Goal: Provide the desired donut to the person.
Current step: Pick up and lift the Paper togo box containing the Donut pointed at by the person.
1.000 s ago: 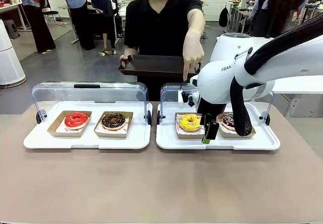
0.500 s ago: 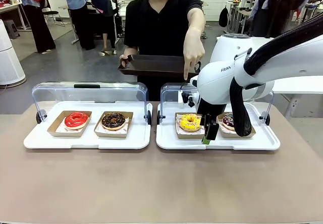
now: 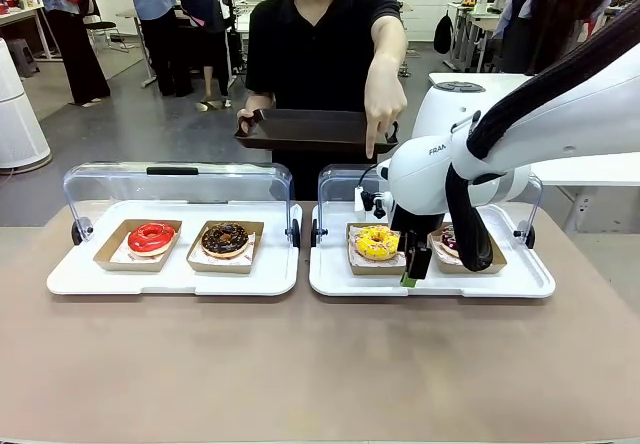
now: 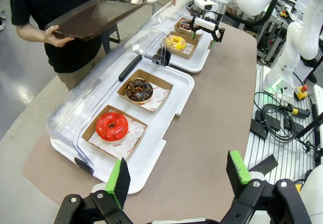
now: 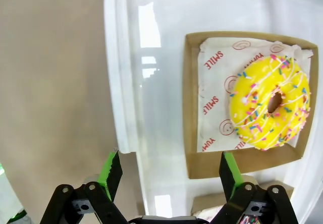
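The person (image 3: 320,39) stands at the far side, holding a dark brown serving tray (image 3: 305,129) in one hand. Their other hand (image 3: 380,114) points a finger down at the yellow sprinkled donut (image 3: 376,242) in its cardboard box. My right gripper (image 3: 413,264) hangs open just right of that box, over the white tray (image 3: 340,282). In the right wrist view the yellow donut (image 5: 270,108) lies ahead and to the right of my open right gripper (image 5: 169,171). My left gripper (image 4: 179,169) is open and holds nothing, high above the table's left end.
A second white tray (image 3: 70,279) on the left holds a red glazed donut (image 3: 151,237) and a chocolate donut (image 3: 225,238), with clear lids (image 3: 170,179) raised behind both trays. A dark sprinkled donut (image 3: 450,240) sits partly hidden behind my right arm. Bare table lies in front.
My right arm's wrist and upper body have shifted slightly left and down. The gripper stays open beside the yellow donut. The person keeps pointing.
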You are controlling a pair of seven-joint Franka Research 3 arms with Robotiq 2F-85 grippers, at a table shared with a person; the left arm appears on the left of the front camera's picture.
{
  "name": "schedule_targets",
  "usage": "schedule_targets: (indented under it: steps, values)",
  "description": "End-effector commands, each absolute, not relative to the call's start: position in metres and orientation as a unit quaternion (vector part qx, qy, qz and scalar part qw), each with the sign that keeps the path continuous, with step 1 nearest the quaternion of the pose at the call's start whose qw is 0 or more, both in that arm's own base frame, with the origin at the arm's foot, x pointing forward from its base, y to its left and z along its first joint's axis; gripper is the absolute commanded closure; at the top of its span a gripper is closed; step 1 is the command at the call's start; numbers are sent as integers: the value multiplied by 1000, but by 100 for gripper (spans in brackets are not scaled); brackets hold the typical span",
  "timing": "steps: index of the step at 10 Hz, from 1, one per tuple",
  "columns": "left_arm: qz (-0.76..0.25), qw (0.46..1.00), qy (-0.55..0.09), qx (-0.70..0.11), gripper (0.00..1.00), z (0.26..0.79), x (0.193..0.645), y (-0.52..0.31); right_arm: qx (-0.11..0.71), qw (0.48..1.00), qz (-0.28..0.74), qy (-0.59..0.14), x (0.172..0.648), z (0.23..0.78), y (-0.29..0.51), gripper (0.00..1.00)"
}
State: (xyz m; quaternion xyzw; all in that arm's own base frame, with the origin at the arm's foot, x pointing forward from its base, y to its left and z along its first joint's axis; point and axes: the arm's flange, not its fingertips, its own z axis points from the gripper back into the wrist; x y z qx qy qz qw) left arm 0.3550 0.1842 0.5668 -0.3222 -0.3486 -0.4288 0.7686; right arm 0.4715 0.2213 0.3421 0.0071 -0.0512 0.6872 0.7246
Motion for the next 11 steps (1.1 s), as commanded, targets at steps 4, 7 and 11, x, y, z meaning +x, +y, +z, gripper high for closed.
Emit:
schedule_targets:
  steps: [4,7,11]
  values:
    - [-428,765,-354,-326,0,567,354,184,-3,732,679,-61,498,330,220,0]
    - [-428,765,-354,-326,0,567,354,184,2,735,676,-55,504,320,217,0]
    - [-428,765,-354,-326,0,567,354,184,7,733,678,-54,505,316,215,62]
